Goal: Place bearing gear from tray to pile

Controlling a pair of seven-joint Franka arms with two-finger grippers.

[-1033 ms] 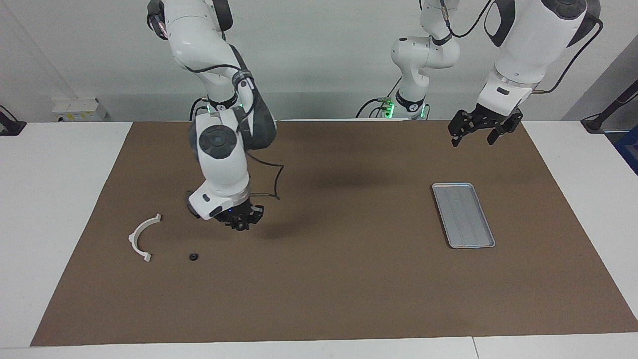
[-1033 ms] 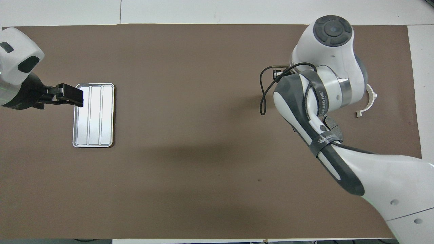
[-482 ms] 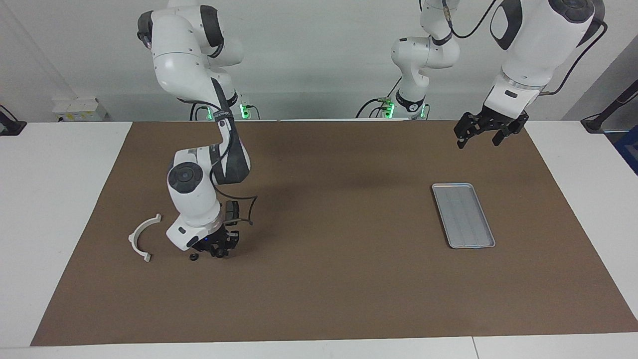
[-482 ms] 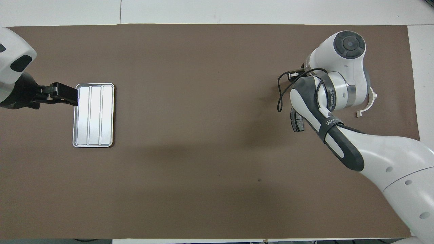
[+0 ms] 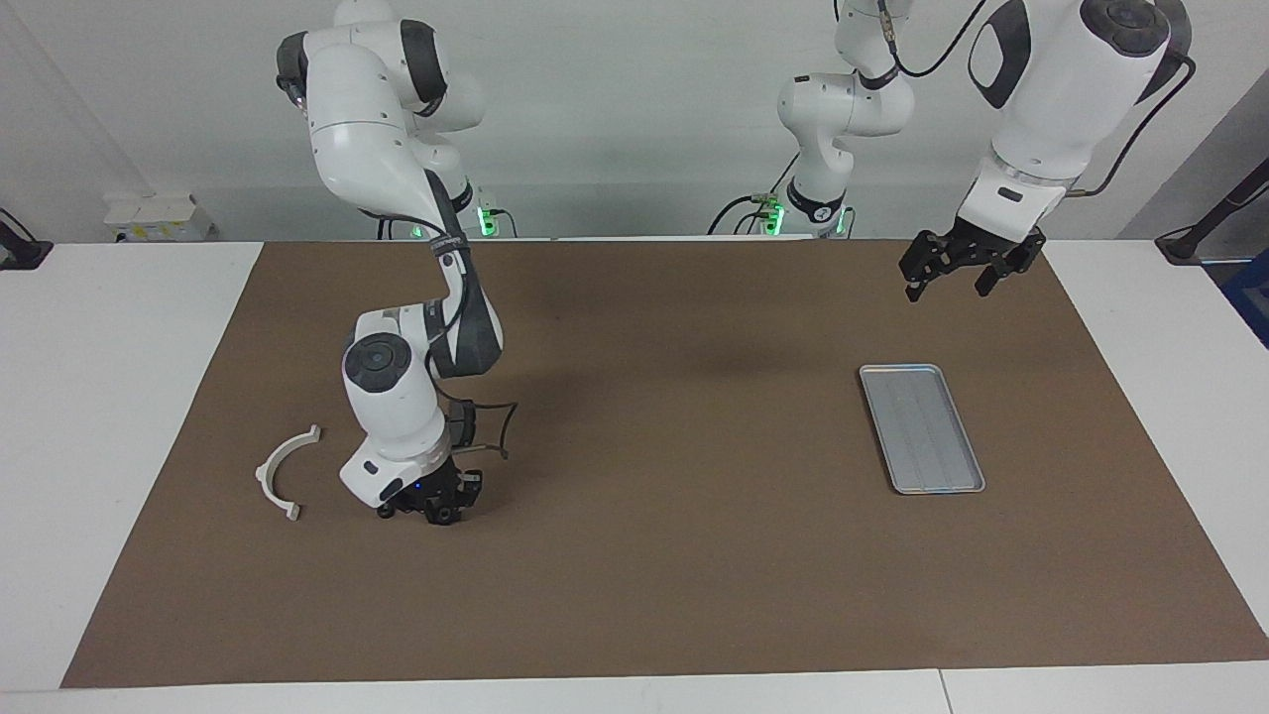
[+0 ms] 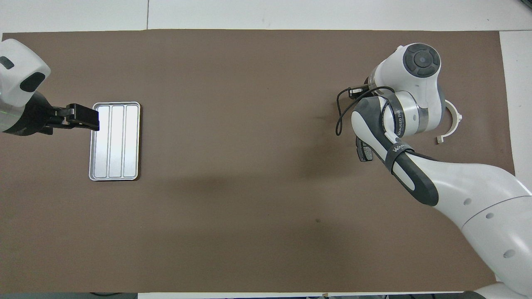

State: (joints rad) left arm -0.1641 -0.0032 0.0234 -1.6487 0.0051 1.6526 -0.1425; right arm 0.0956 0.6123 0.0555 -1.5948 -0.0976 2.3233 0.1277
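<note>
Gear is too small to find for sure: the spot where it may lie is covered by the right claw [image 5: 436,508]. That claw is down low at the brown mat [image 5: 694,555], toward the right arm's end of the table. From the facing view it looks to touch the mat or to be just above it, and which one cannot be told. The white bracket [image 5: 264,478] lies flat on the mat just beside this claw, a bit more toward the right arm's end, and the two do not touch. Whether the right claw is wide or narrow cannot be told, and if it holds the gear cannot be told either. From above, the right arm bends over the claw and hides it, and part of the bracket [image 6: 458,120] peeks out from under the arm.

The tray [image 5: 922,428] lies flat on the mat toward the left arm's end, well apart from the bracket. Its long ridges show plainly from above [image 6: 114,141], shiny and bare.

The left claw [image 5: 947,283] hangs up in the air over the mat, near the tray but not touching it. It is wide, with nothing in it. The left arm waits there. From above, the left claw [image 6: 83,118] shows at the tray's edge
</note>
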